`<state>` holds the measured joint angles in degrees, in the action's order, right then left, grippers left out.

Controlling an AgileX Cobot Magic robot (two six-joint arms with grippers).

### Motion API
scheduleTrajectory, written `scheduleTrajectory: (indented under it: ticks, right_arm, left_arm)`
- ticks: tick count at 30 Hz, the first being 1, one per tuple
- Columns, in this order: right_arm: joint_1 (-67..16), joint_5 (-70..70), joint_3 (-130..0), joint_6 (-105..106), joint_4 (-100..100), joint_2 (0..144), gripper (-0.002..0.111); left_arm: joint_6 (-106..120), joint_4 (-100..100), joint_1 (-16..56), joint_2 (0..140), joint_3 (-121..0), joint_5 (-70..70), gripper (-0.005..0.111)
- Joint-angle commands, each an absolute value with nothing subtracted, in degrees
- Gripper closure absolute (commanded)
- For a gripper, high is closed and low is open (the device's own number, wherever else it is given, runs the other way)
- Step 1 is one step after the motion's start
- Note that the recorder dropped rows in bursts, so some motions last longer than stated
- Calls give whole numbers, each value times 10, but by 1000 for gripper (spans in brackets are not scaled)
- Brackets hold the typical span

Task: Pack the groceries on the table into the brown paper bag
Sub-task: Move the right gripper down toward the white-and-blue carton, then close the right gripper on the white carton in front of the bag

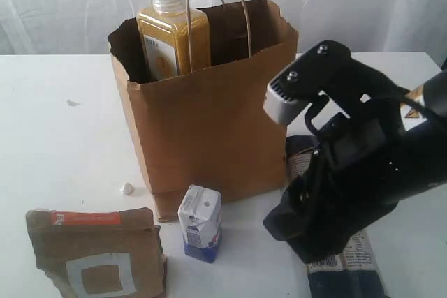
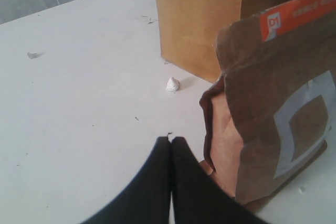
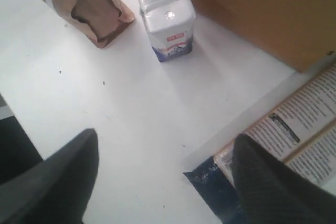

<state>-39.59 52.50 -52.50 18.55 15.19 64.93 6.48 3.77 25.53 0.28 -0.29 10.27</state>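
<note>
Hovering wide open and empty, the right gripper (image 3: 165, 136) hangs above the table (image 1: 56, 144) at the pasta pack (image 3: 294, 129), likely lining up a grab. The left gripper (image 2: 170, 141) rests closed beside the pouch (image 2: 273, 108). The bottle (image 1: 171, 40) stands in the bag (image 1: 209, 130).

Bottle (image 1: 171, 33) in bag (image 1: 209, 130); carton (image 1: 201, 222) in frt, prob. apart
</note>
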Motion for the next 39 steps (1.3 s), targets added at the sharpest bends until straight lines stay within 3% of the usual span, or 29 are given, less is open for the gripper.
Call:
scheduleTrajectory:
  ticks: [1,14,25,39]
  right_arm:
    - [-396,469,-507,249,225,679,42]
    - [-396,374,-507,389,317,813,42]
    - [-451,255,-510,449,315,875,42]
    - [-451,266,-569,449,272,941,42]
  left_arm:
    - [63,46,258,0,0,101,107]
    - [63,46,258,0,0,101,107]
    - [63,46,258,0,0,101,107]
    - [63,46,258,0,0,101,107]
